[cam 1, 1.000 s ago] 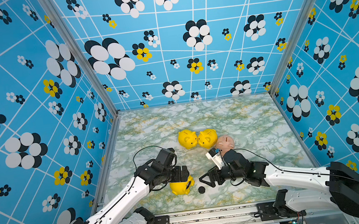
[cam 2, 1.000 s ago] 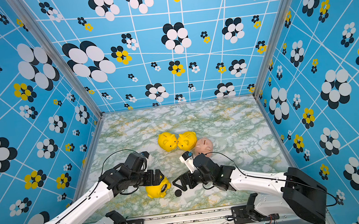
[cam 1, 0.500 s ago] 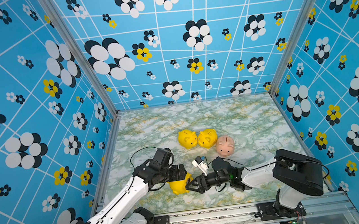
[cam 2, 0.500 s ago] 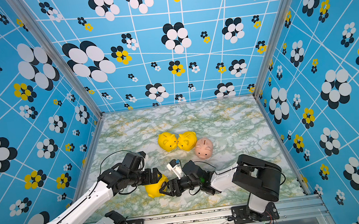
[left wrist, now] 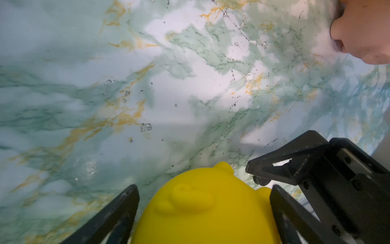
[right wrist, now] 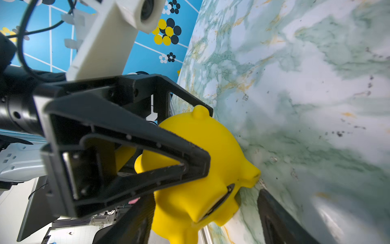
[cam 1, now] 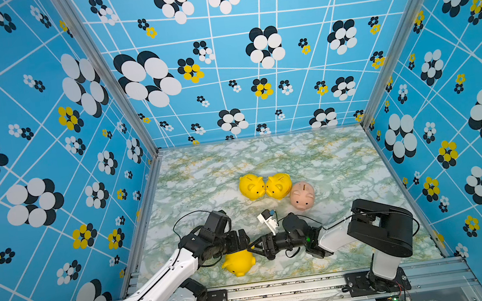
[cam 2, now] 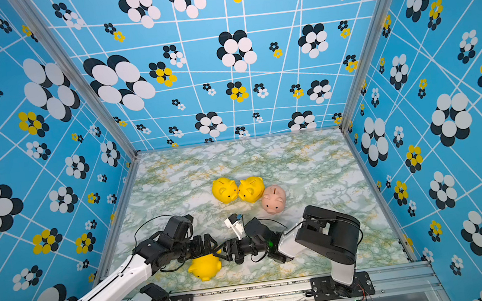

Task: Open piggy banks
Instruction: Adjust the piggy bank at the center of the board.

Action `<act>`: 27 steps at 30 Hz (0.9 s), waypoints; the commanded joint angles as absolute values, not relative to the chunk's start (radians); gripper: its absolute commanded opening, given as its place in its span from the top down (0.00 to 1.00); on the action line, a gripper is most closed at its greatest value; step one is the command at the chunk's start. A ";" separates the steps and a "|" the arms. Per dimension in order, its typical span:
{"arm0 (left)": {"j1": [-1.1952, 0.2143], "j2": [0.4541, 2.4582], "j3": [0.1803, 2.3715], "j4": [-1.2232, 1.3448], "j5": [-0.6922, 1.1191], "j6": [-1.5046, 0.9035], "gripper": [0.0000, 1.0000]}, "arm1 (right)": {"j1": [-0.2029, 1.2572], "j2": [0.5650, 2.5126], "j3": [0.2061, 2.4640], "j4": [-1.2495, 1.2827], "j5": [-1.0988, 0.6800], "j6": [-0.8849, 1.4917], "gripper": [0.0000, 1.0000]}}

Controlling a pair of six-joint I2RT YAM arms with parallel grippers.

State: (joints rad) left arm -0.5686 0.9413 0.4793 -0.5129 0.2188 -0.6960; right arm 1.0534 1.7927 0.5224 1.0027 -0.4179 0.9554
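- The tabletop (cam 1: 205, 175) was a green-and-white marble print with ochre veins. The wrist views showed it flecked with dark scuffs.
- Blue walls (cam 1: 39, 120) with white lines and black, white and yellow dot-flowers closed it in at 9, 12 and 3 o'clock. A metal rail (cam 1: 283, 288) ran along 6 o'clock.
- Just 12 o'clock of centre, two yellow piggy banks (cam 1: 251, 187) (cam 1: 278, 186) touched snouts. The pink piggy bank (cam 1: 302, 195) stood just beside them at 4 o'clock.
- The fourth yellow piggy bank (cam 1: 238, 263) lay near the table's 6 o'clock edge. The left gripper (left wrist: 204, 187) straddled its flanks with fingers spread wide.
- The right gripper (right wrist: 203, 196) pointed at it from 3 o'clock, jaws apart and gripping nothing.
- In both top views the left gripper hid part of the straddled bank, and its belly showed in the right wrist view.
- The left wrist view cut the pink piggy bank off at the frame edge.
- A small dark round shape (left wrist: 261, 180) under the right gripper's tip was too unclear to name.
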 commanded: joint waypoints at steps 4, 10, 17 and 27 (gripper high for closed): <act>-0.560 0.919 0.432 -0.467 0.217 -0.732 0.01 | 1.052 1.768 0.535 1.019 -0.461 0.965 0.21; -0.560 0.900 0.420 -0.437 0.184 -0.748 0.01 | 1.076 1.755 0.535 1.054 -0.526 1.031 0.25; -0.558 0.834 0.370 -0.383 0.156 -0.787 0.01 | 1.083 1.675 0.467 0.976 -0.448 1.026 0.27; -0.549 0.819 0.352 -0.377 0.150 -0.782 0.01 | 1.148 1.623 0.473 0.908 -0.469 1.024 0.27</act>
State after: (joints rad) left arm -0.5621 0.8234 0.3786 -0.3874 0.1677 -0.7784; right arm 1.1259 1.6047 0.4725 0.8970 -0.4622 1.0149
